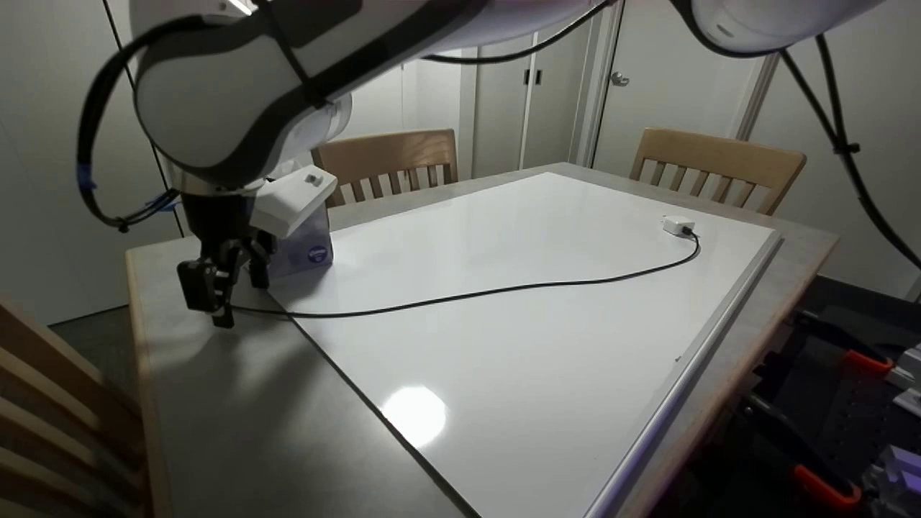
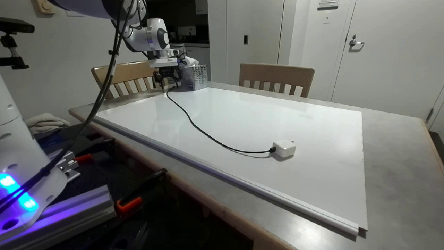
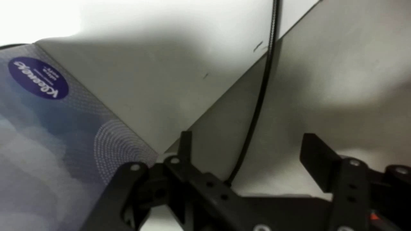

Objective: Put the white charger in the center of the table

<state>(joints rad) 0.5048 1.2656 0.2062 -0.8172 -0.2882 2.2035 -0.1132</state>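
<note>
The white charger (image 1: 678,225) (image 2: 284,148) lies on the glossy white panel (image 1: 504,345) of the table (image 1: 288,432), in both exterior views. From it a thin black cord (image 1: 432,297) (image 2: 208,137) curves across the panel to the far end, where my gripper (image 1: 242,298) (image 2: 170,83) hangs low, well away from the plug block. In the wrist view my gripper (image 3: 247,144) is open, its fingers wide apart. The cord (image 3: 253,125) passes through the gap without being pinched, and its end vanishes behind the gripper body. The charger is outside the wrist view.
A bluish tissue box (image 1: 302,241) (image 3: 64,144) stands right beside the gripper. Wooden chairs (image 1: 388,162) (image 2: 277,78) surround the table. Along one long side of the panel runs a raised rail (image 2: 225,170). Clamps with orange handles (image 2: 129,205) grip near the robot base.
</note>
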